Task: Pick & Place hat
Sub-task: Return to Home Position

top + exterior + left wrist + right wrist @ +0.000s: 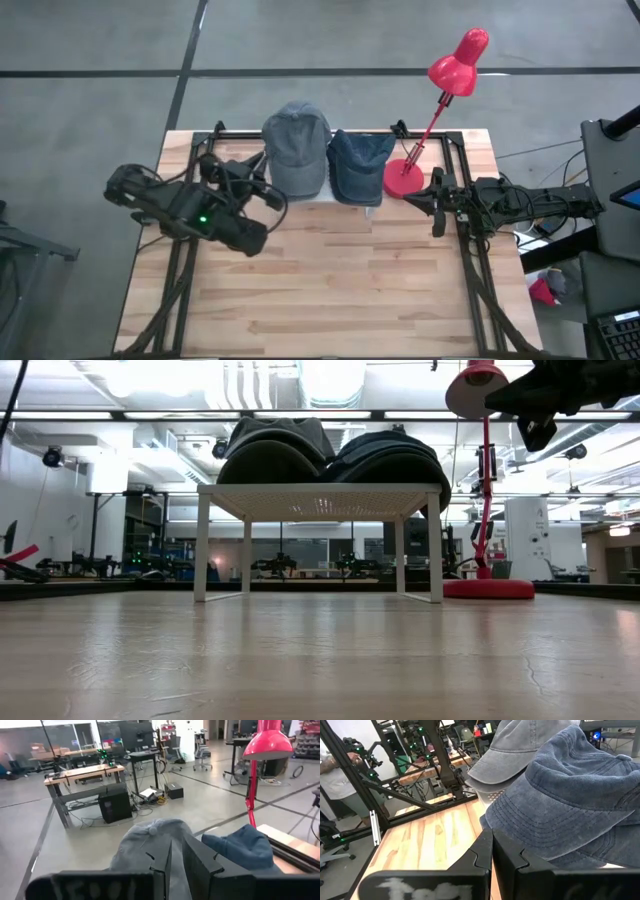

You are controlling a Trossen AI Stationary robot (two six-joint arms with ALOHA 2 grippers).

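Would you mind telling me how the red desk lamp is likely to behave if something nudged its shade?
The red desk lamp looks prone to tipping: its shade sits high on a thin slanted stem over a small round base. It would probably slide, not roll, on that flat base.

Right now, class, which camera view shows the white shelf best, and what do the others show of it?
The low view: the white shelf stands side-on, top and legs clear. The high view shows only a white sliver under the caps; the right wrist view a mesh corner; the left wrist view none.
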